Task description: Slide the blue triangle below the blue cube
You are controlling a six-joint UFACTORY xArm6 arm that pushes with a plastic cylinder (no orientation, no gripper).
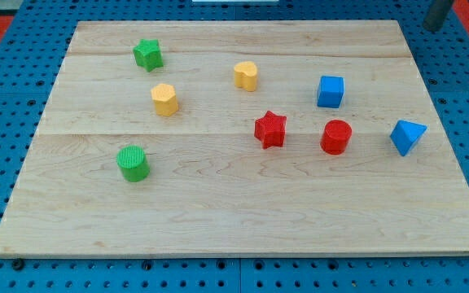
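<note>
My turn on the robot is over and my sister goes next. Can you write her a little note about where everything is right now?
Tip: only a dark rod shows at the view's top right corner, off the board; its very end cannot be made out, and it is far from every block.
Blue triangle: near the board's right edge, right of the red cylinder.
Blue cube: up and left of the triangle.
Done: nothing yet.
Left: push the triangle left and down until it sits below the cube, going around the red cylinder.

High oblique view, whole board (243, 220)
</note>
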